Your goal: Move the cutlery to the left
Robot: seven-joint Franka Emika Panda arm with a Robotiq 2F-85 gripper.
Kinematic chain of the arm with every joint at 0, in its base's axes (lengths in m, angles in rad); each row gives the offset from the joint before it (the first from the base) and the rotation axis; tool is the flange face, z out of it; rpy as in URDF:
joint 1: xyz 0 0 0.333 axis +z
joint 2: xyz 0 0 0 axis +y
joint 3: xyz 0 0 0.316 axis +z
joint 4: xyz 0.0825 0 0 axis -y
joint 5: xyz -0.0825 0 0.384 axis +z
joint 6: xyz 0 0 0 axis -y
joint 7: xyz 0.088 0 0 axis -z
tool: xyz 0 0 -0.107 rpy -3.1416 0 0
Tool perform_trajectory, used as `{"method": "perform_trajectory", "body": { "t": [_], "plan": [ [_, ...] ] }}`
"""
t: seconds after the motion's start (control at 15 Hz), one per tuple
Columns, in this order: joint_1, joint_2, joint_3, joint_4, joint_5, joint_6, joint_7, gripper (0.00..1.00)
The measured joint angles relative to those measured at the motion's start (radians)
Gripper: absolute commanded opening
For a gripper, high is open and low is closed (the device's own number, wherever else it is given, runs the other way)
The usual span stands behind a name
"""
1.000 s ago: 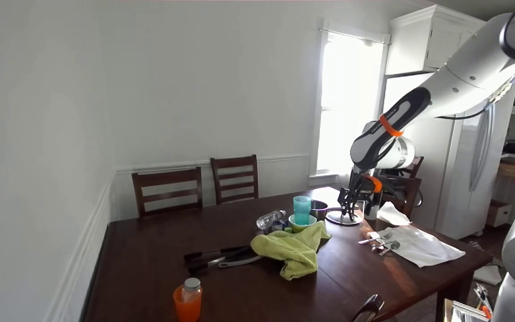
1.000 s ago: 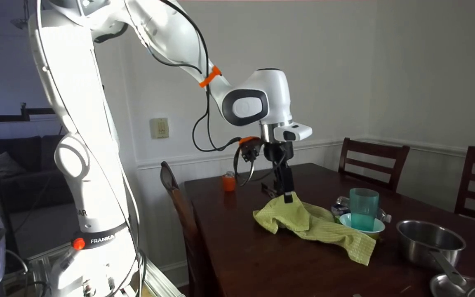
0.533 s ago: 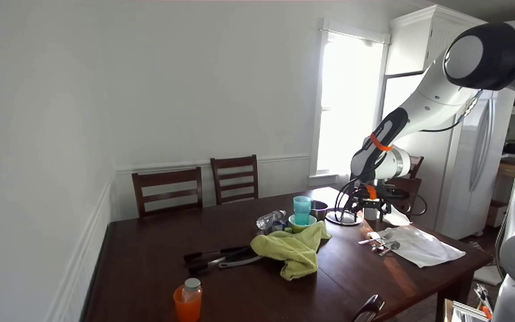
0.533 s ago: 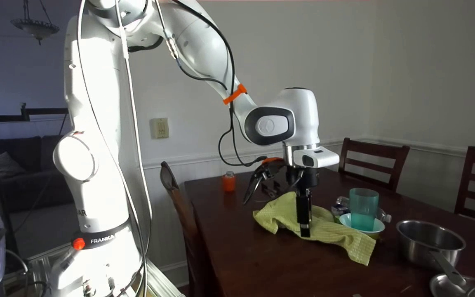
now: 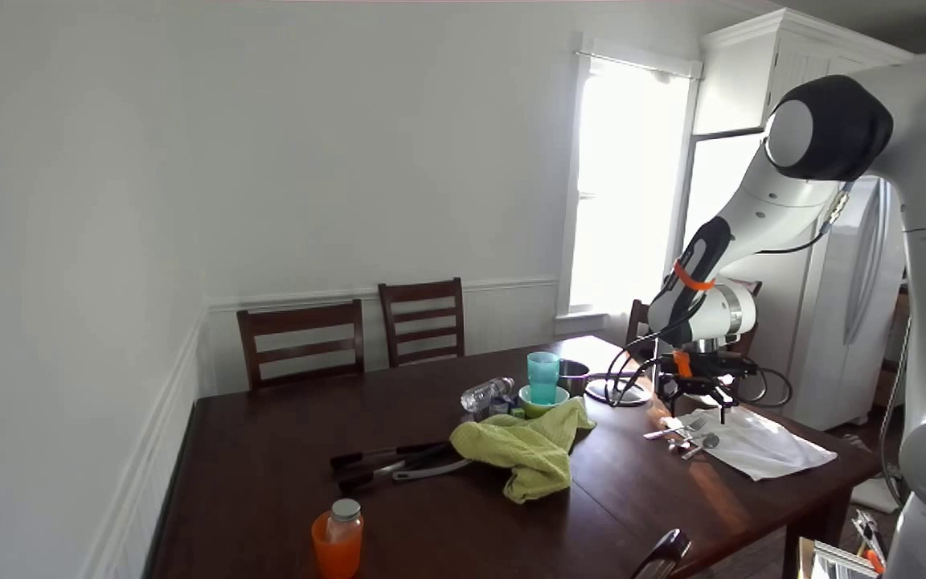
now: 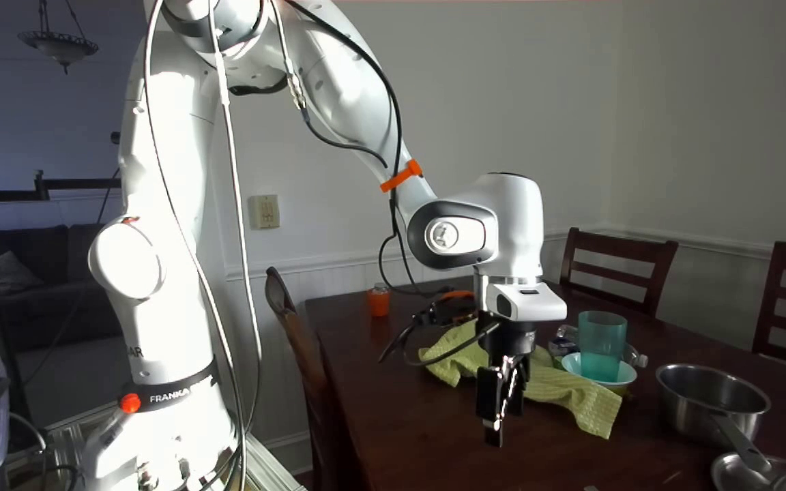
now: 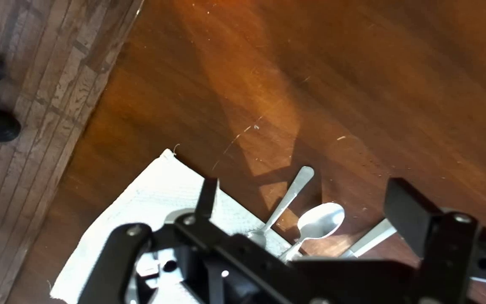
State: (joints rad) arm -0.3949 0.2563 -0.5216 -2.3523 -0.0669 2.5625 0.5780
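Several silvery cutlery pieces lie on the dark table beside and partly on a white paper sheet (image 5: 768,446). In the wrist view, a spoon with its handle outward (image 7: 290,196), a spoon with its bowl outward (image 7: 322,220) and a flat handle (image 7: 369,240) show; their other ends are hidden behind the gripper. In an exterior view, the fork (image 5: 674,429) and a spoon (image 5: 702,445) are visible. My gripper (image 7: 308,207) is open and empty above the cutlery. It hovers over the table in both exterior views (image 5: 698,410) (image 6: 503,424).
A green cloth (image 5: 523,454), a teal cup (image 5: 543,376) in a bowl, a plastic bottle (image 5: 485,394) and dark-handled utensils (image 5: 387,466) lie on the table. A metal pot (image 6: 710,402) and lid (image 6: 741,477) stand close by. An orange cup (image 5: 338,551) is farther off.
My gripper has turned, lowered and moved from near the pot lid towards the paper and cutlery. The cutlery and other objects have not moved.
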Motion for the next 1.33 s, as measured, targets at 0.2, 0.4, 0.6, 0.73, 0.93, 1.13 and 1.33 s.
{"method": "perform_trajectory", "body": {
  "t": [0.2, 0.4, 0.6, 0.73, 0.93, 1.13, 1.33],
  "plan": [
    [0.005, 0.004, -0.003, 0.003, 0.000, -0.001, 0.023, 1.00],
    [-0.003, 0.065, -0.031, 0.039, 0.021, 0.000, 0.083, 1.00],
    [-0.014, 0.157, -0.058, 0.093, 0.071, 0.002, 0.139, 1.00],
    [-0.023, 0.219, -0.062, 0.128, 0.113, 0.002, 0.160, 1.00],
    [-0.053, 0.307, -0.047, 0.185, 0.173, 0.015, 0.157, 1.00],
    [-0.094, 0.377, -0.026, 0.248, 0.216, 0.021, 0.145, 1.00],
    [-0.117, 0.424, -0.009, 0.289, 0.247, 0.021, 0.142, 1.00]
  ]
}}
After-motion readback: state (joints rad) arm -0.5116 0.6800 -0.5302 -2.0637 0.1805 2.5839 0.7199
